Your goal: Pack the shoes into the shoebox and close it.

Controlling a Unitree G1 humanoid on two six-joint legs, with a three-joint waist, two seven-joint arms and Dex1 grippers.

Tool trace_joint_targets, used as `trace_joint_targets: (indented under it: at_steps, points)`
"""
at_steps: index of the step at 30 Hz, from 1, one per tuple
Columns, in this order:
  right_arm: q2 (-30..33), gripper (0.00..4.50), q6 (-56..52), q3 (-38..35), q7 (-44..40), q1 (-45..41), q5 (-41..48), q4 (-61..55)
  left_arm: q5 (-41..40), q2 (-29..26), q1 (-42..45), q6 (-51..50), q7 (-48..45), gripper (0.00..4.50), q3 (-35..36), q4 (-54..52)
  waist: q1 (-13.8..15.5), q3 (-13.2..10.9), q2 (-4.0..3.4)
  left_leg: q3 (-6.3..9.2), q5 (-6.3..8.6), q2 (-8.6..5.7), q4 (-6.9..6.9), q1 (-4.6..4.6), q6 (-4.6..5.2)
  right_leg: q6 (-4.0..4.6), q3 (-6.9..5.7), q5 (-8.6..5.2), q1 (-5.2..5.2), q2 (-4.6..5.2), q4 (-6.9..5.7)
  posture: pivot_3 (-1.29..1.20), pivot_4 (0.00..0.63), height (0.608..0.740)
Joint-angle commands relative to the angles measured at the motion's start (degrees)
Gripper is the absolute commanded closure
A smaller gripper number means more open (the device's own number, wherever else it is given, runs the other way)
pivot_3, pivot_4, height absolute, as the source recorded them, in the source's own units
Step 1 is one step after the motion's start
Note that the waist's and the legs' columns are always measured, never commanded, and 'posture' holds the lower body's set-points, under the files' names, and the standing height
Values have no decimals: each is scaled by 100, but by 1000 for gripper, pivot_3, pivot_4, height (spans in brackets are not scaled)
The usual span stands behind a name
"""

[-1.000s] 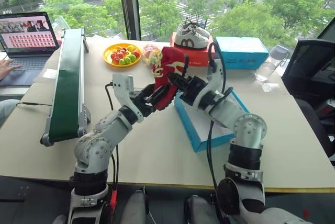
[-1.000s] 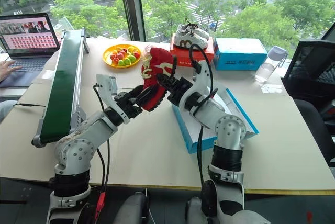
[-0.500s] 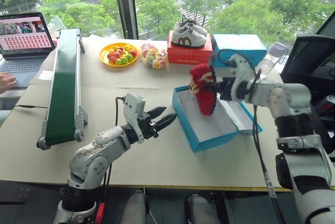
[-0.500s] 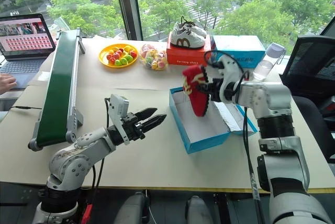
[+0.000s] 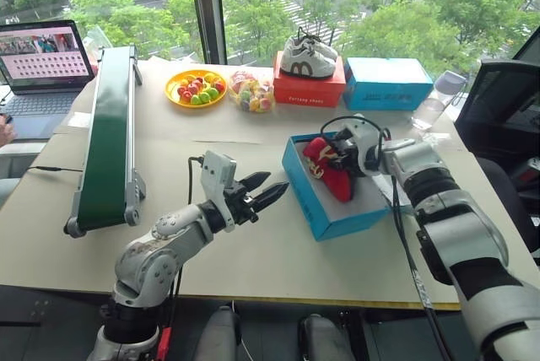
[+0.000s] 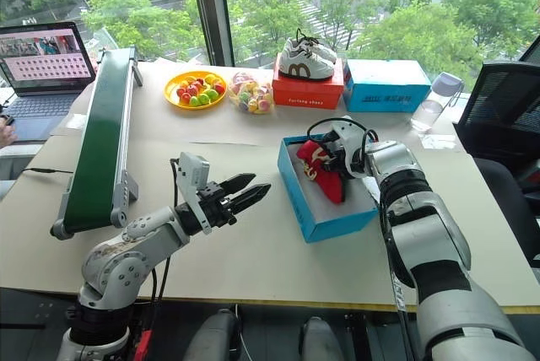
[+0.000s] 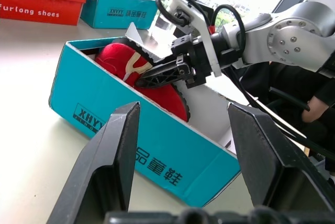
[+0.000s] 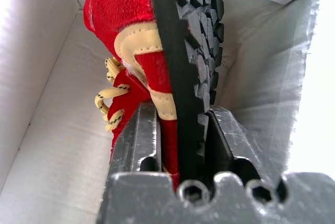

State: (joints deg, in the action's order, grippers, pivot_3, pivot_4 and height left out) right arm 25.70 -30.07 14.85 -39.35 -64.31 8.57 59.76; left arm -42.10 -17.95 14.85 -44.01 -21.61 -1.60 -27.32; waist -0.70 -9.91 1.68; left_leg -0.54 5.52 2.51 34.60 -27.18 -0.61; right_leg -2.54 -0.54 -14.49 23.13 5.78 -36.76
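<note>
A red shoe with white markings and a dark sole lies on its side inside the teal-blue shoebox, whose lid hangs open on the far right side. My right gripper reaches into the box from the right. In the right wrist view its fingers sit on either side of the shoe at the sole edge, shut on it. My left gripper hovers over the table just left of the box, open and empty. In the left wrist view it faces the box's printed wall.
A green conveyor runs along the left side. At the back stand a yellow fruit plate, a candy bag, a red shoebox bearing white sneakers, and a lighter blue box. A laptop is far left, a black chair right.
A second ago both grippers held the shoe above the table. My right gripper has carried it right and down into the box, laying it on its side. The left gripper let go and drew back.
</note>
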Motion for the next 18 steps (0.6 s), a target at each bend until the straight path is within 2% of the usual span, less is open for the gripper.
trace_joint_targets:
  at_steps: [1,3,8,13,16,18]
  points:
    - [-5,1413,40,-270,82,-160,-166,-109,-61,5,-10,36,14,1599,66,-297,0,0,0,0,0,2,3,0,0,1,0,0,0,-2,-1,0,150,740]
    - [-2,781,-80,-402,145,-239,-161,-610,-61,-14,-15,34,11,1599,83,-298,-2,-2,-3,0,0,3,3,-1,0,2,1,2,1,-3,-2,0,150,740]
    - [55,781,-391,-598,243,-189,-207,-1824,-47,-79,-18,49,0,1599,173,-266,-10,-8,-13,-1,0,5,-2,-7,0,3,4,1,11,-5,-4,0,150,740]
    - [238,781,-1029,-847,298,-98,-85,-3631,69,-200,3,166,61,1599,454,-116,0,-12,-20,-1,1,10,-9,-9,-1,5,5,0,17,-11,-3,0,150,740]
    - [38,781,-1483,-1277,-258,90,871,-4972,264,-248,108,412,331,1599,988,196,4,-12,-20,-1,1,11,-10,-8,-1,7,3,-1,16,-11,-2,0,150,740]
    - [-99,781,-1655,-1578,-906,622,1981,-6349,712,-332,215,681,790,1599,1385,573,5,-12,-19,-1,1,16,-10,-8,-1,7,3,-1,15,-15,-1,0,150,740]
